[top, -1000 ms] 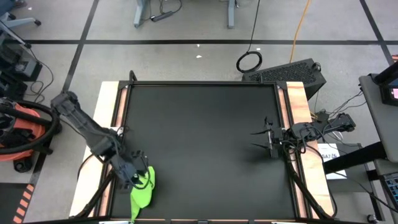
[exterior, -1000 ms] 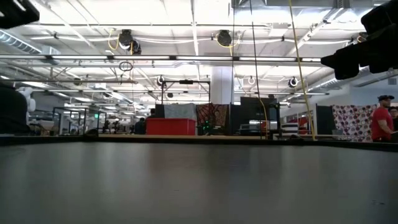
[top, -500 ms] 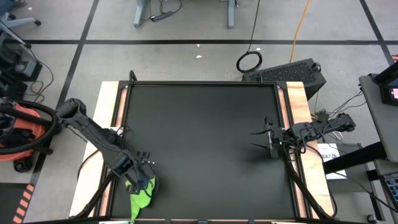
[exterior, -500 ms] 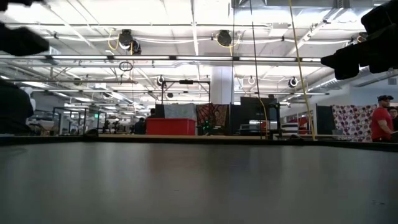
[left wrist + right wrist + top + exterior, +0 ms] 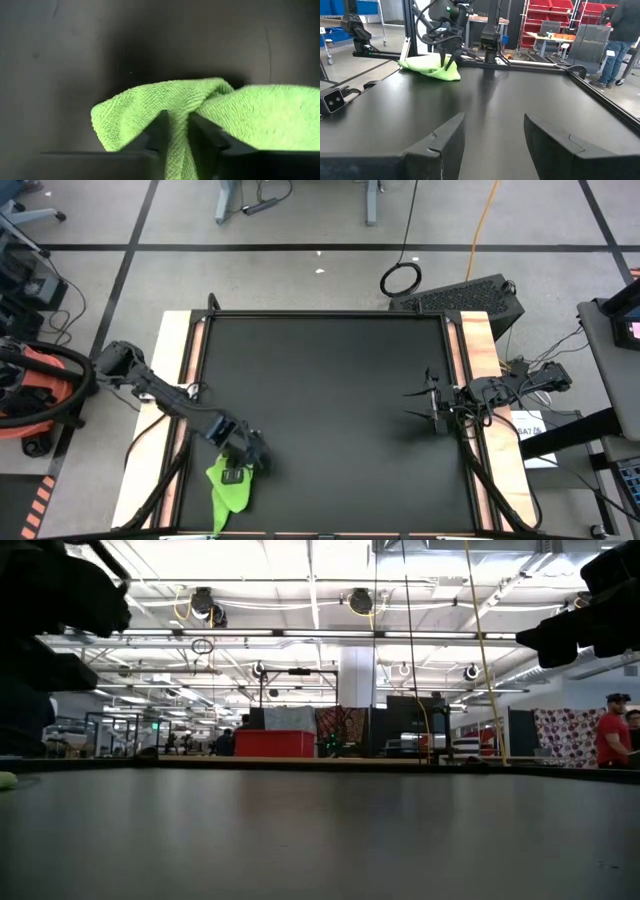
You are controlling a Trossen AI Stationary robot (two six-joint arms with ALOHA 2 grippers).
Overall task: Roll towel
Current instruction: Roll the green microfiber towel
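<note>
Lime-green towel (image 5: pixel 228 486) lies bunched at the near-left corner of the black mat (image 5: pixel 330 400) on the worktop, one end reaching the mat's front edge. Left end effector (image 5: pixel 243 463) is down on the towel's upper end; in left wrist view its two fingers (image 5: pixel 161 131) are pinched close w/ a raised fold of terry cloth (image 5: pixel 165 107) caught between them, so it's clenched on the towel. Rest of cloth spreads to one side on the mat, flat-ish, w/ a rounded lump by the fingers.

Right end effector (image 5: pixel 425 402) sits near the right edge of the mat, well apart from the towel, fingers spread & released, nothing in them. Right wrist view looks across the mat at the towel (image 5: pixel 430 67) w/ the left end effector (image 5: pixel 448 61) planted on it.

Low view: a person in a red top (image 5: pixel 613 735) stands far back at right.
</note>
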